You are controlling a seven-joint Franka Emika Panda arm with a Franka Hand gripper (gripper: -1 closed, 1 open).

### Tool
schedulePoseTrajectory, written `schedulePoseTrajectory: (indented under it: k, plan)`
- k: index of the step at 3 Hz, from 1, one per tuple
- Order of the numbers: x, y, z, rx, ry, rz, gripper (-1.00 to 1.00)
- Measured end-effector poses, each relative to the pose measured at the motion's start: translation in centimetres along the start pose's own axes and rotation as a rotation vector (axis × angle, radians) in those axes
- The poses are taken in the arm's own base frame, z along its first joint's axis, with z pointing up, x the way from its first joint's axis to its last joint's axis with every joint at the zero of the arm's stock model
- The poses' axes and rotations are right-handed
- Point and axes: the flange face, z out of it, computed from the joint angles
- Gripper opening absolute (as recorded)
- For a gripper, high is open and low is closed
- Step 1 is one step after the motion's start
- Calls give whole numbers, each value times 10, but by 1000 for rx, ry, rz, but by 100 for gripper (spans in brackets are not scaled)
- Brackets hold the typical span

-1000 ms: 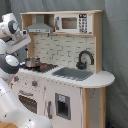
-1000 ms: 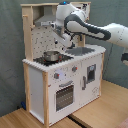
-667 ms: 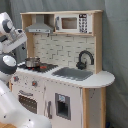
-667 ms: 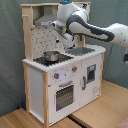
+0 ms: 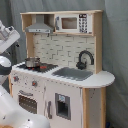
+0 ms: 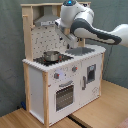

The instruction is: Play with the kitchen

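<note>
Backdrop: grey curtain is hanging behind everything in both exterior views; wooden floor is showing low in the second exterior view.
Kitchen: the kitchen [image 5: 62, 70] is standing mid-frame, oven door shut, a small pot [image 6: 50, 55] sitting on the hob.
Arm: I'm seeing it [image 6: 85, 27] reaching across the upper right of the second exterior view, above the sink [image 5: 74, 73].
Tool: open and holding nothing.
Progress: I'm judging nothing opened or shifted; nearly all play remains.
</note>
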Motion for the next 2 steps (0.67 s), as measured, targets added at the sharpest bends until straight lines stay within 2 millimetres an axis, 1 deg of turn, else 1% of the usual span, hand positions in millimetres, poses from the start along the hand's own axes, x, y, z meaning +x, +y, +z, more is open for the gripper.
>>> schedulePoseTrajectory:
  k: [1,2]
  plan:
    - [-14,-18,-16,-91,-7,-10,100]
    - [-25,-35,-24,-179,-19,-20,100]
